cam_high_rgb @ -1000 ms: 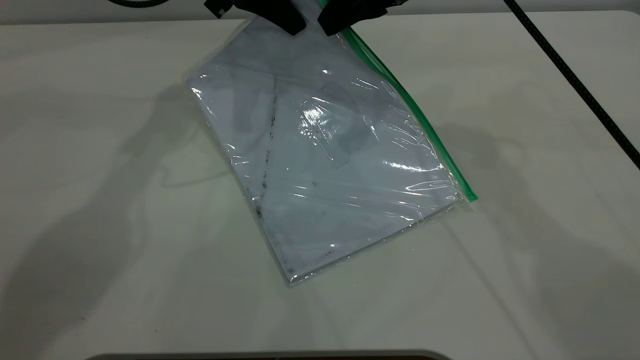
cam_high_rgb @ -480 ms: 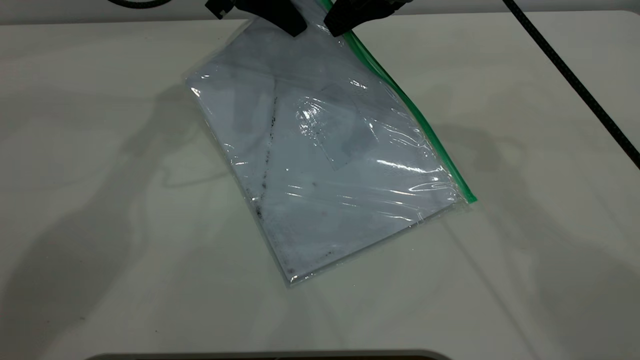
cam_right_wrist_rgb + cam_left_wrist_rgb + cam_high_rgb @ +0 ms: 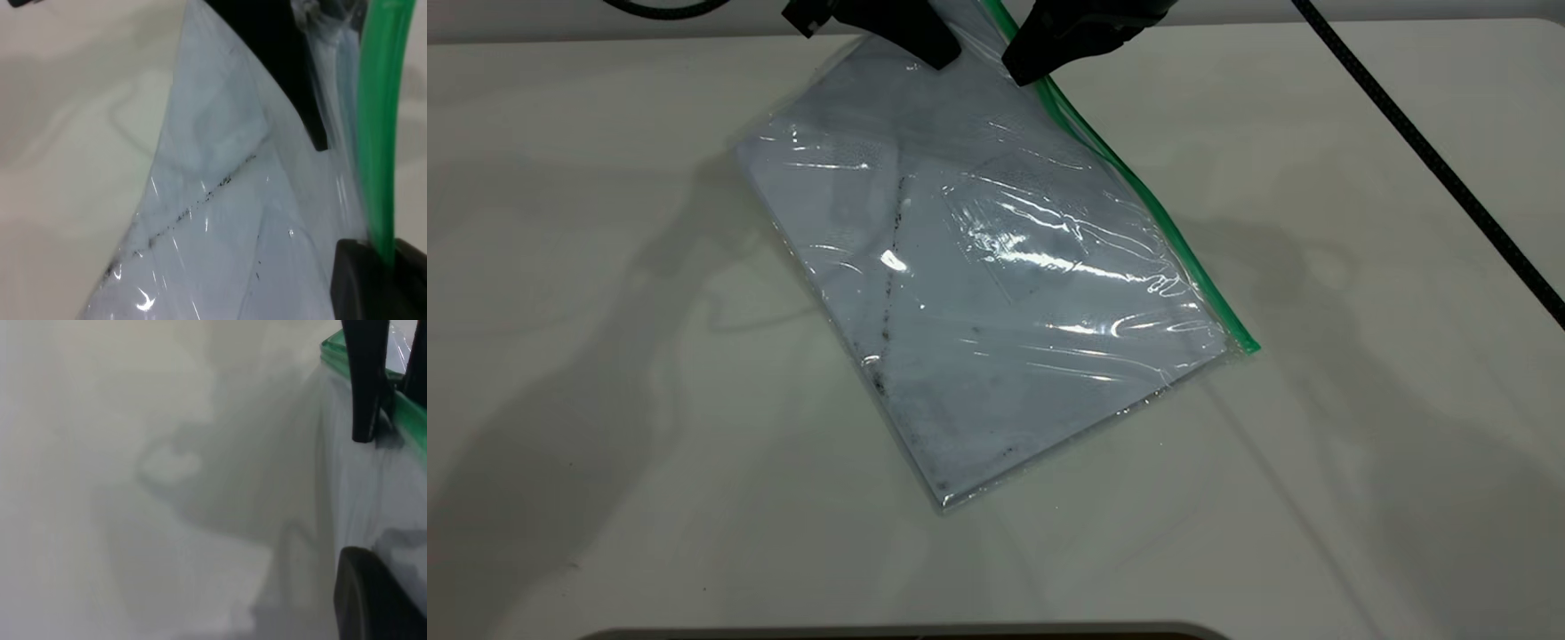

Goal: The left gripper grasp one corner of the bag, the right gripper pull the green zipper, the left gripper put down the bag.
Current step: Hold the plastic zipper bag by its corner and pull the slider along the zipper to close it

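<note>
On the pale surface (image 3: 1360, 462) the bag (image 3: 978, 293) has swung slightly toward 9 o'clock, its 12 o'clock corner pinched in the left gripper (image 3: 925, 40) jaws, while the right gripper (image 3: 1040, 62) jaws clamp the green zipper (image 3: 1165, 240), suggesting the pull is beginning.

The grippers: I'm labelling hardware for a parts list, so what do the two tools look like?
The left gripper is a glossy black tool with plain tapered fingers. The right gripper is bulkier, black and pointed. A black braided cable trails across the table.

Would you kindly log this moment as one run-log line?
left gripper: holds bag corner | right gripper: on green zipper | bag: far end raised
</note>
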Available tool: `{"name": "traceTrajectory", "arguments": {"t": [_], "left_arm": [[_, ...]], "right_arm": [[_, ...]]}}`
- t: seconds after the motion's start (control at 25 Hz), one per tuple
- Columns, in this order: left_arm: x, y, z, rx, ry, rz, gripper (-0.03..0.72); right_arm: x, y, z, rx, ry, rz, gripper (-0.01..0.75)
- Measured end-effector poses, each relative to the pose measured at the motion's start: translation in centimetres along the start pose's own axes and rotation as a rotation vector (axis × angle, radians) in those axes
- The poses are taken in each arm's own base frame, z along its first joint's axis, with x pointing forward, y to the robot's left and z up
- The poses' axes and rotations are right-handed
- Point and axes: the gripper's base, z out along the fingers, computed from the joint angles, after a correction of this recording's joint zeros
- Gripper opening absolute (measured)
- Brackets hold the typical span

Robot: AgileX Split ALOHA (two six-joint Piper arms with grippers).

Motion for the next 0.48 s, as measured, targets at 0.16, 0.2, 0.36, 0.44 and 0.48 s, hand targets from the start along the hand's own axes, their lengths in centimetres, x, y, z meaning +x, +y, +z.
{"name": "traceTrajectory", "arguments": {"t": [0.16,0.2,0.36,0.44,0.48], "left_arm": [[0.31,0.08,-0.34,-0.009,-0.01,-0.015,0.053],[0.34,0.09,-0.37,-0.011,-0.013,-0.021,0.053],[0.64,0.14,-0.64,-0.018,-0.024,-0.05,0.053],[0.88,0.19,-0.89,-0.024,-0.028,-0.058,0.053],[0.99,0.22,-1.01,-0.027,-0.03,-0.064,0.053]], "right_arm": [[0.08,0.11,0.07,0.005,0.025,0.007,0.033],[0.12,0.11,0.08,0.008,0.035,0.008,0.033],[0.34,0.02,0.07,0.025,0.072,0.005,0.033],[0.51,-0.04,0.05,0.032,0.09,0.006,0.034],[0.6,-0.07,0.04,0.036,0.101,0.004,0.034]]}}
